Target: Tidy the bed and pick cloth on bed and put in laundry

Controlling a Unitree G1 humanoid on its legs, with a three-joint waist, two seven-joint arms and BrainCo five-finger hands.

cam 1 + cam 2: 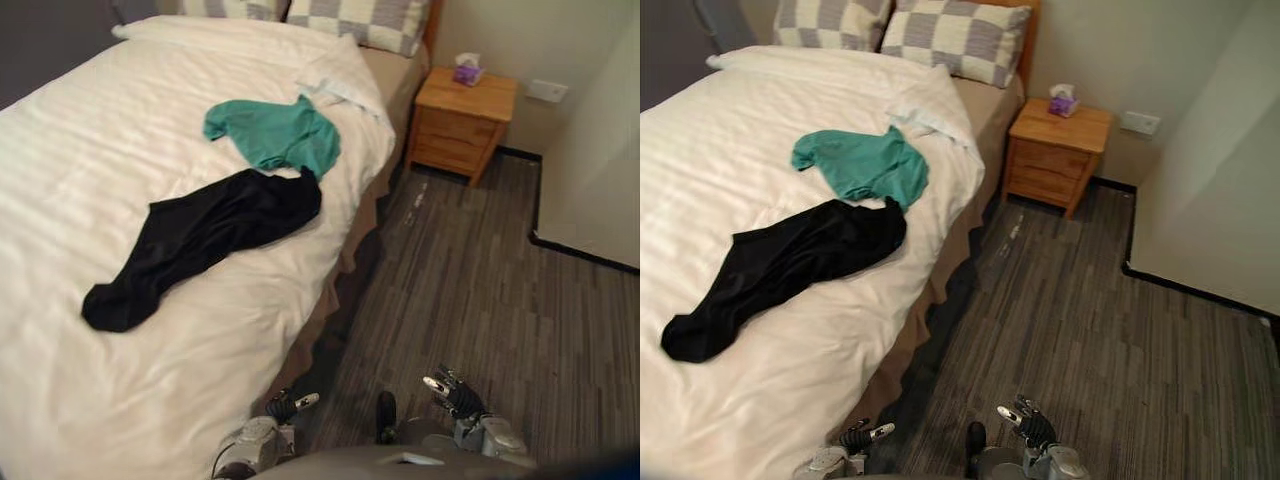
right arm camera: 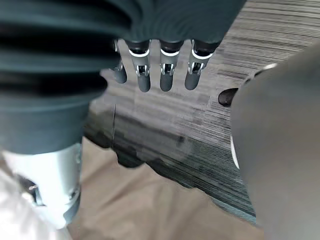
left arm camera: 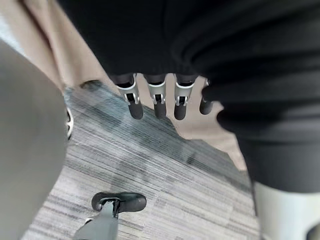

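Note:
A green shirt (image 1: 275,133) lies crumpled on the white bed (image 1: 90,180), toward its right side. Just in front of it a long black garment (image 1: 200,245) stretches diagonally across the sheet, its upper end touching the green shirt. My left hand (image 1: 283,407) hangs low by the bed's near corner, fingers (image 3: 157,97) straight and holding nothing. My right hand (image 1: 455,393) hangs over the carpet to the right, fingers (image 2: 165,70) straight and empty. Both hands are far from the clothes.
Two checked pillows (image 1: 950,40) lie at the head of the bed. A wooden nightstand (image 1: 462,120) with a tissue box (image 1: 467,69) stands beside the bed against the wall. Striped grey carpet (image 1: 480,290) runs along the bed's right side. A beige bed skirt (image 1: 340,270) hangs down.

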